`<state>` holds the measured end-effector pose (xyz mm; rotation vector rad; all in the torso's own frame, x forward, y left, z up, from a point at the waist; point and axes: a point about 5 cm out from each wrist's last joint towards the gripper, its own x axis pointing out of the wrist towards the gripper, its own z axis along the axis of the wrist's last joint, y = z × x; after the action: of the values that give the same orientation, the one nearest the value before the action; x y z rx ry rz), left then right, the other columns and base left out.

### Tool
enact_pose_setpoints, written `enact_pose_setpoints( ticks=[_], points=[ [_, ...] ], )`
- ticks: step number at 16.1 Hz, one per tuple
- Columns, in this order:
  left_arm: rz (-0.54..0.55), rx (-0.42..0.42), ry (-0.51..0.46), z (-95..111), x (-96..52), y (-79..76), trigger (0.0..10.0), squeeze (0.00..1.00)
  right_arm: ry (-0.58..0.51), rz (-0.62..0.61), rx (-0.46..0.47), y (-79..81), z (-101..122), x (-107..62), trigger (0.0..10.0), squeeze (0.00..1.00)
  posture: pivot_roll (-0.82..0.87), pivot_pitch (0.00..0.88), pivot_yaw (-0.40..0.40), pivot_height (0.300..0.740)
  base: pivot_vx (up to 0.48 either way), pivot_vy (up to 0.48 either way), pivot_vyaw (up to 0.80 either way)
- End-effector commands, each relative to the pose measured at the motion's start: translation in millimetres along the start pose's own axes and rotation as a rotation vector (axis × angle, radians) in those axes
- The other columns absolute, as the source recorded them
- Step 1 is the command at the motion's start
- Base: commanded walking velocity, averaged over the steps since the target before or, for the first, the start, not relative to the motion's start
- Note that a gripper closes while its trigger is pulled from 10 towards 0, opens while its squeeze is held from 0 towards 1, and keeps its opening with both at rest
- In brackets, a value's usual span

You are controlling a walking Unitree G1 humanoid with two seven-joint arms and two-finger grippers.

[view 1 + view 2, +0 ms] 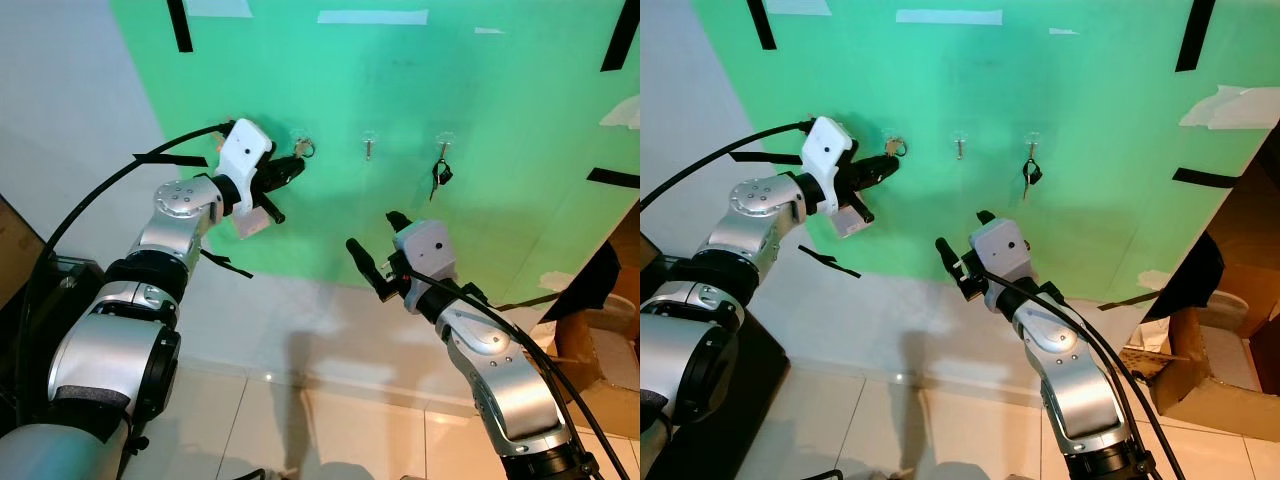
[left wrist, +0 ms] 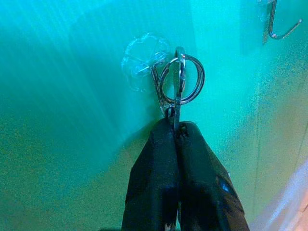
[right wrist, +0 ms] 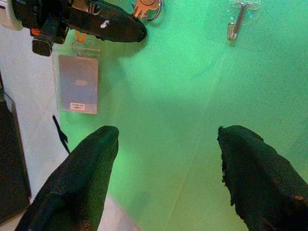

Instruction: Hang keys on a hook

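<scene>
A: Item one, wall (image 1: 400,150)?
B: Smooth matte green sheet, black tape strips at its edges, white wall beside it. Three clear plastic suction mounts in a row, each with a bent metal hook.

A: Item two, keys?
B: Ring (image 2: 185,79), round, bright steel wire, double-looped, showing its round face against the left hook (image 2: 156,84). It overlaps the hook's wire; whether it is threaded over the tip I cannot tell. An orange key (image 3: 142,8) shows by the ring in the right wrist view. A clear rectangular tag (image 3: 78,83) with a grey card hangs under the arm.

A: Left hand (image 2: 175,132)?
B: Two black tapered fingers pressed together, pinching the key on the ring, tips just below the hook.

A: Right hand (image 3: 166,137)?
B: Fingers spread wide, pointing at the wall below the middle hook (image 3: 237,23), well apart from the ring.

A: Other entries?
B: A dark key set (image 1: 441,174) hanging on the right hook (image 1: 444,148). Glossy pale tile floor (image 1: 330,420).
</scene>
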<state>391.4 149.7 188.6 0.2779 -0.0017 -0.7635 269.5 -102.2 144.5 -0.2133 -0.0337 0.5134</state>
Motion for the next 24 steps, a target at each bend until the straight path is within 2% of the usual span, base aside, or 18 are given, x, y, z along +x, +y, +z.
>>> enact_pose_setpoints(
  ticks=[1, 4, 7, 9, 10, 11, 13, 16, 20, 21, 24],
  points=[
    [0.079, -0.029, -0.046, 10, -9.7, 17.0, 10.0, 0.0, -0.01, -0.001, -0.015, 1.2, 2, 0.1, 10.0, 0.0, -0.08, 0.0, 0.111, 0.74, 0.0, 0.0, 0.0],
    [0.083, -0.077, -0.067, 9, -17.5, 21.5, 10.0, 0.0, -0.009, 0.0, -0.015, 1.2, 2, 1.0, 10.0, 0.0, -0.07, 0.0, 0.107, 0.74, 0.0, 0.0, 0.0],
    [0.052, -0.101, -0.079, 7, -19.9, 18.3, 10.0, 0.0, -0.005, 0.006, -0.018, 1.5, 2, 1.2, 10.0, 0.0, -0.07, 0.0, 0.101, 0.74, 0.0, 0.0, 0.0],
    [0.06, -0.085, -0.077, 7, -19.7, 17.7, 10.0, 0.0, -0.002, 0.006, -0.019, 1.0, 2, 0.9, 10.0, 0.0, -0.07, 0.0, 0.1, 0.74, 0.0, 0.0, 0.0],
    [0.059, -0.041, -0.071, 8, -18.9, 16.4, 10.0, 0.0, 0.0, 0.004, -0.021, 0.8, 2, 0.5, 10.0, 0.0, -0.07, 0.0, 0.099, 0.74, 0.0, 0.0, 0.0],
    [0.047, -0.034, -0.08, 9, -18.2, 14.8, 10.0, 0.0, 0.001, 0.003, -0.021, 0.8, 2, 0.3, 10.0, 0.0, -0.07, 0.0, 0.099, 0.74, 0.0, 0.0, 0.0],
    [-0.029, -0.057, -0.122, 13, -16.4, 7.6, 10.0, 0.0, 0.004, 0.001, -0.022, 0.7, 1, -0.1, 10.0, 0.0, -0.07, 0.0, 0.101, 0.74, 0.0, 0.0, 0.0],
    [-0.13, -0.088, -0.118, 9, -18.3, -0.4, 10.0, 0.0, 0.007, -0.001, -0.022, 0.5, 1, 0.0, 10.0, 0.0, -0.07, 0.0, 0.101, 0.74, 0.0, 0.0, 0.0],
    [-0.163, -0.131, -0.133, 9, -23.6, -0.3, 10.0, 0.0, 0.006, -0.001, -0.025, 0.4, 1, 0.8, 10.0, 0.0, -0.07, 0.0, 0.099, 0.74, 0.0, 0.0, 0.0],
    [-0.165, -0.169, -0.166, 13, -27.5, 3.0, 10.0, 0.0, 0.005, 0.001, -0.026, 0.0, 1, 1.4, 10.0, 0.0, -0.07, 0.0, 0.097, 0.74, 0.0, 0.0, 0.0],
    [-0.14, -0.188, -0.197, 18, -31.6, 8.3, 10.0, 0.0, 0.003, 0.002, -0.026, 0.5, 1, 1.9, 10.0, 0.0, -0.07, 0.0, 0.097, 0.74, 0.0, 0.0, 0.0]
  ],
)
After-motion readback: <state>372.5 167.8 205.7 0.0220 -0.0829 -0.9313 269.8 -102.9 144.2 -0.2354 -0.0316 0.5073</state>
